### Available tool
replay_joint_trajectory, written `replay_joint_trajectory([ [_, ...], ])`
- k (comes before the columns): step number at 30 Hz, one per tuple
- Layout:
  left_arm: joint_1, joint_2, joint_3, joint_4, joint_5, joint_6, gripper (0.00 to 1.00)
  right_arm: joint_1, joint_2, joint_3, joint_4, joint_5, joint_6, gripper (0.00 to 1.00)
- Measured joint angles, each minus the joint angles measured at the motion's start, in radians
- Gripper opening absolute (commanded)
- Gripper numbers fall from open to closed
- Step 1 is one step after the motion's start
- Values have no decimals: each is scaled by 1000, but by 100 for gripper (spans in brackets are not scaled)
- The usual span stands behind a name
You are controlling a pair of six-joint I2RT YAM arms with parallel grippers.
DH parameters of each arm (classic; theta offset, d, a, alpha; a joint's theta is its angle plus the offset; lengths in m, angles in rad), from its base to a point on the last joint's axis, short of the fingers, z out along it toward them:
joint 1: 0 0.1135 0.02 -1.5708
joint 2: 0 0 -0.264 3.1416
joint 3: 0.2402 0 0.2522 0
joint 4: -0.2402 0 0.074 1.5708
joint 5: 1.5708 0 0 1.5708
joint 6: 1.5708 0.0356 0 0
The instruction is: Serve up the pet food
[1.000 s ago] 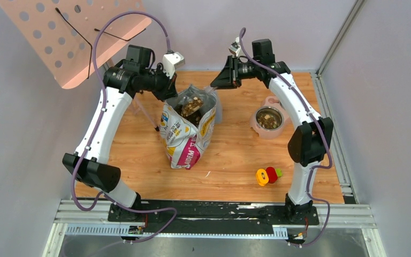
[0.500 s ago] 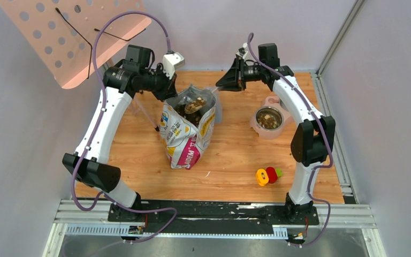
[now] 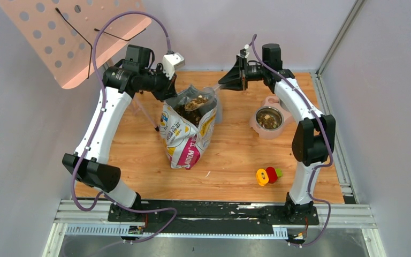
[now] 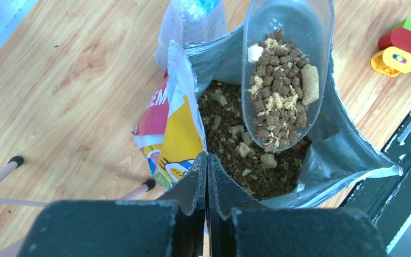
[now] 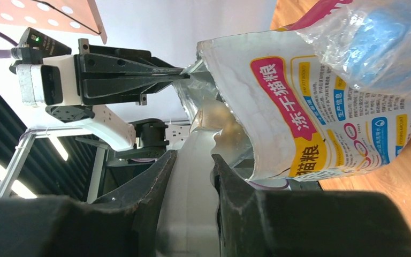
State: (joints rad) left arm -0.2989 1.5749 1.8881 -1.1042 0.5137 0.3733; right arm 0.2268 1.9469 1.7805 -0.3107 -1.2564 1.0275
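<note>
Pale lilac walls [image 3: 208,27] are closing in a wood-grain surface [image 3: 235,155] on three sides. A pink perforated panel [image 3: 59,37] is leaning over the far-left corner. Aluminium rails [image 3: 342,217] are running along the near edge, and strip lights [image 5: 4,179] are glowing overhead.

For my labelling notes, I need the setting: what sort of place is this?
Probably a robot test cell, not a home: plain grey walls close in a wooden tabletop, with a black mounting rail along its near edge.
</note>
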Motion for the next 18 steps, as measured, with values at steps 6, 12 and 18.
replay_joint_trajectory([
  [6,0,0,6,-7,-3,0,4,-16,-6,-14,40,-22,29,0],
  [12,0,0,6,-8,-3,10,6,-61,-30,-52,42,-34,42,0],
  [18,0,0,6,-7,-2,11,10,-127,-69,-68,43,-40,45,0],
])
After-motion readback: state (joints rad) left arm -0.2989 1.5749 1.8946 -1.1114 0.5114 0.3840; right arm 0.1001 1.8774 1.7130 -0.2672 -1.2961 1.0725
